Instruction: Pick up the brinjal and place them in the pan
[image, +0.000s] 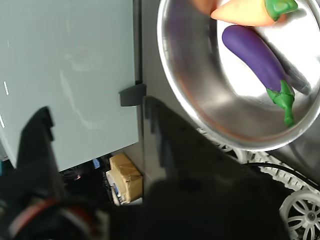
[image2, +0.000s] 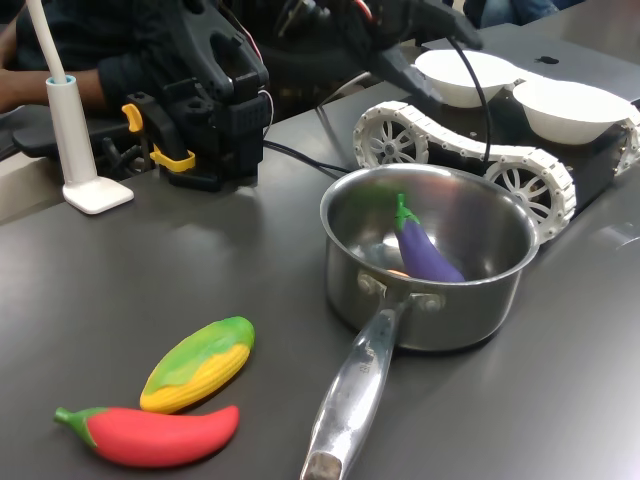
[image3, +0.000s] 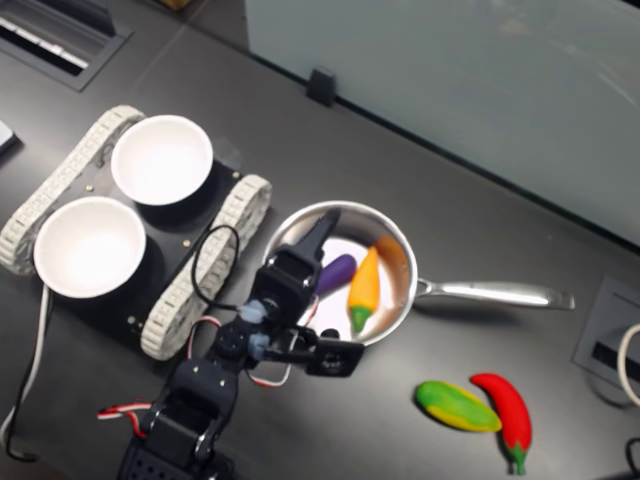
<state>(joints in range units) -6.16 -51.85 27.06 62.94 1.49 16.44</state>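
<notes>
While brinjal (image: 260, 56) lies inside pan (image: 200, 95) beside orange carrot (image: 245, 12), jaws hang open, empty; no legible writing.

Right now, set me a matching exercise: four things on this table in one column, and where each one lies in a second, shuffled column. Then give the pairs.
Things:
1. brinjal
2. corn cob
3. red chili
4. white bowls

Places:
A. on the tracked vehicle
B. on the table, at the near edge in the first exterior view
C. inside the pan, beside an orange carrot
D. on the table, between the chili and the pan handle in the second exterior view

Pairs: 1-C, 2-D, 3-B, 4-A
</notes>
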